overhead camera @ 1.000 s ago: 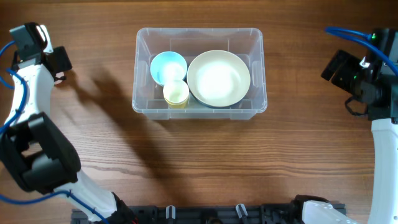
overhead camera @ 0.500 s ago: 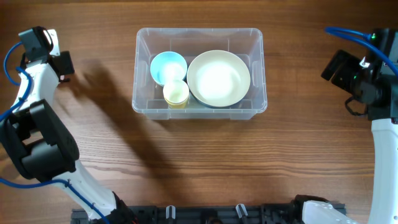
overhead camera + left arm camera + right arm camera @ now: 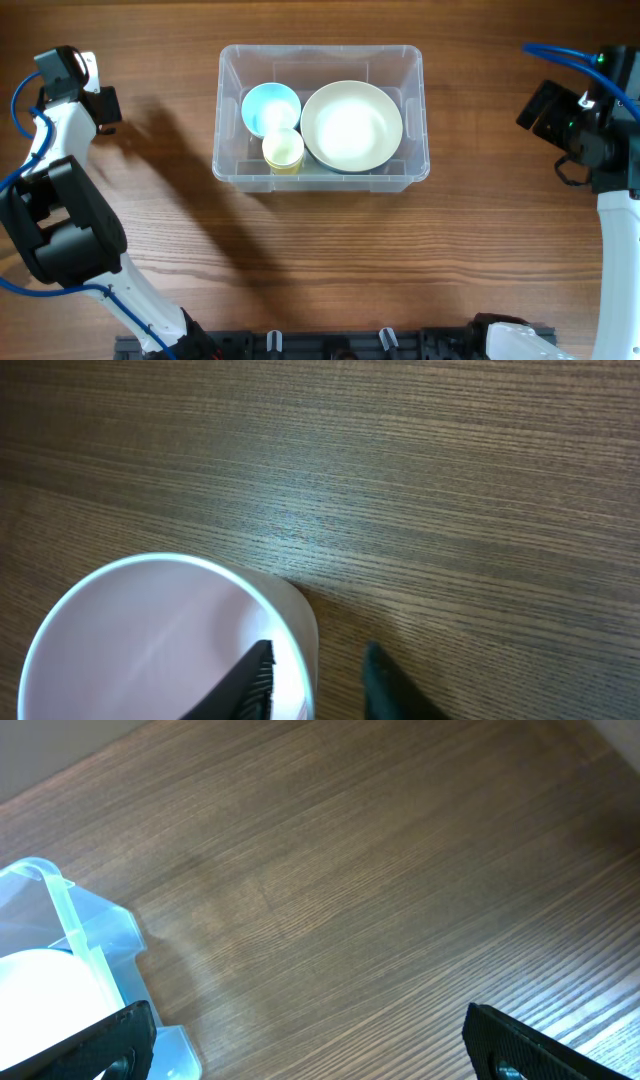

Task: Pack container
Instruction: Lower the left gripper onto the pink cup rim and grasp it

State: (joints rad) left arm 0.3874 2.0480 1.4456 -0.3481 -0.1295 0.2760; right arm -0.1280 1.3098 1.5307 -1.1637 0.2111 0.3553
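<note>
Your left tool [image 3: 318, 652] straddles the wall of a pink cup [image 3: 150, 650] at the left edge of the desk [image 3: 450, 480], and that thin hold is where things can go wrong. With only the rim wall between the fingers, the cup could pivot or slip out on the way across. It could also catch on the near wall of the container [image 3: 225, 120] if it is carried in too low. One finger sits inside the cup against the wall. The other stands outside with a dark strip showing between it and the cup, so the jaws are only narrowly parted. I cannot tell whether they are pressing on the wall or merely set around it, so check that before you commit to a lift. Further out, the container stands at the middle of the desk toward its far side, well apart from the cup. It already holds a light-blue bowl [image 3: 270, 105], a yellow cup [image 3: 283, 148] and a large cream bowl [image 3: 352, 125]. These fill most of the floor, so free room looks tight and a careless drop could knock the yellow cup or land on a bowl rim. Beyond the container, your right tool [image 3: 310, 1012] hangs with its jaws spread wide, holding and touching nothing.
</note>
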